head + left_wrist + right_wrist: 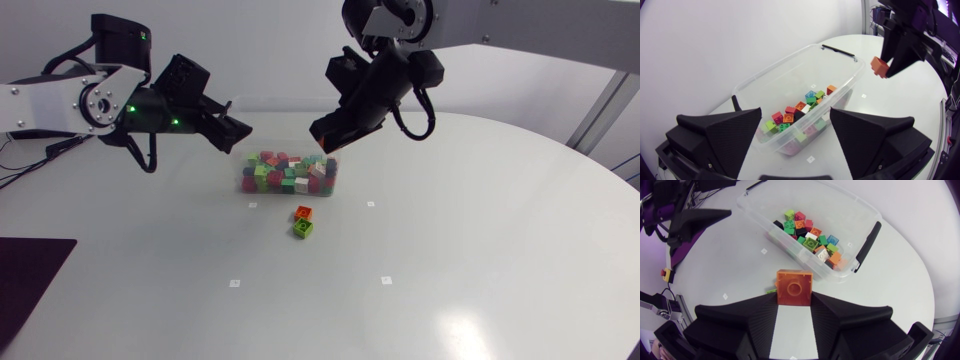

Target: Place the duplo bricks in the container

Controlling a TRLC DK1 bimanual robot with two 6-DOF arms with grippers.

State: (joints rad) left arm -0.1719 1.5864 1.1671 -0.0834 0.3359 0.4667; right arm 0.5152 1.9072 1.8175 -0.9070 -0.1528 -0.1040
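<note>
right gripper [794,300], upper centre in the head view, pinches the orange brick [794,286] by its flat sides; likely light, rigid, slick. left gripper [238,133] spread wide, empty.

One clear container [805,70], upper centre of the head view. The heap of bricks [285,172] inside is too jumbled to count. Two loose on the table [480,250] just below it: one orange-red brick [304,213], one green brick [302,229]. One orange brick [794,287] pinched in the right gripper [794,301]. Two grippers, counting the left gripper [796,112]. Four small white marks [370,204] on the table.
</note>
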